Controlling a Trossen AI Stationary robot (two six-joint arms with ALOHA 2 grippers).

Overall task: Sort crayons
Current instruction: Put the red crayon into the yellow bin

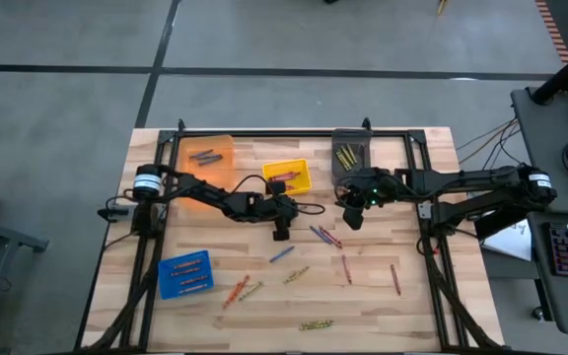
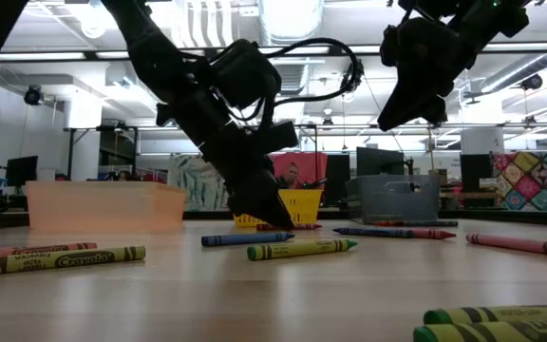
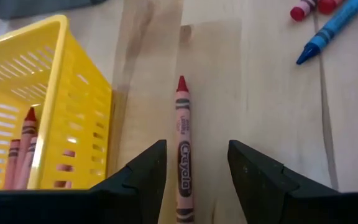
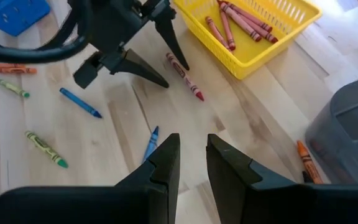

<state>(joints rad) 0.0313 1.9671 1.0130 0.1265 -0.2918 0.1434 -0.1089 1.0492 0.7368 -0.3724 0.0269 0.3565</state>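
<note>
Left gripper [image 3: 193, 168] straddles a red crayon [image 3: 183, 149], hidden overhead.

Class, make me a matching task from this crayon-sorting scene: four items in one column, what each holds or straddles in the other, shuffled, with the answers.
Items:
1. yellow bin
2. orange bin
3. grey bin
4. left end effector

Matches:
A. olive-yellow crayons inside
B. open, straddling a red crayon on the table
C. red crayons inside
D. dark blue-purple crayons inside

Pairs: 1-C, 2-D, 3-A, 4-B
</note>
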